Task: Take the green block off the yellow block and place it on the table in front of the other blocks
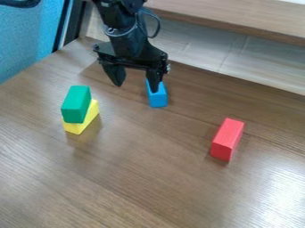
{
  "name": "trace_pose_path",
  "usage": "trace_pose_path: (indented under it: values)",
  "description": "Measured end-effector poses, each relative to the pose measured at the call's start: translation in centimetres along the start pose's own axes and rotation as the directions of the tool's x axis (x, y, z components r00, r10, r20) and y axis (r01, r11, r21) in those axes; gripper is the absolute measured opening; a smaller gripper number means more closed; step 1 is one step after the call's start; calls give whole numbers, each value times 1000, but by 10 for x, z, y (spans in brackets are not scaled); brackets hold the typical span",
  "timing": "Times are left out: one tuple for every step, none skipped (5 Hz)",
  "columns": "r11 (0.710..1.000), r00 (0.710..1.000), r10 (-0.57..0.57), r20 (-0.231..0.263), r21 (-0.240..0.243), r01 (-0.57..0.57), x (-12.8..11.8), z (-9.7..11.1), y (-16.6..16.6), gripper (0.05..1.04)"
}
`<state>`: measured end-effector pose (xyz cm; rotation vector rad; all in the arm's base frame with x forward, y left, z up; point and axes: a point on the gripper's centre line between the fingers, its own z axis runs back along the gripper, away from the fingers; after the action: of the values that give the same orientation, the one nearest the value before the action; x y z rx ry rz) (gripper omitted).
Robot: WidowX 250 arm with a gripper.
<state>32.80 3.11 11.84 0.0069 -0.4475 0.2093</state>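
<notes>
**Blue block (158,99) sat below parted gripper (137,87)**

The block lay on the table near its back edge, one black finger overlapping it in view; whether they touched could not be told. The gripper was released, its fingers wide apart, as the arm (126,42) hung down from the top. A smooth green block (76,104) topped a yellow one (76,128); an oblong red block (227,139) lay apart on the glossy, wood-grained table (149,178).

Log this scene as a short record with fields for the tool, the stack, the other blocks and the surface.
tool: black gripper, fingers apart
nearest to tool: blue block, partly hidden by one finger
stack: green block on yellow block, picture left
standing apart: red block, picture right
surface: brown wood-grain tabletop
</notes>
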Motion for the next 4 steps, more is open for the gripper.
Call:
trace_pose_path:
  values:
    - [1000,999,3,-34,-3,-3,-6,-7,0,1000]
    - [999,999,46,-23,-3,-46,4,-1,15,1000]
    - [997,997,72,-13,3,-72,12,7,23,1000]
    - [989,991,135,16,63,-135,17,26,47,1000]
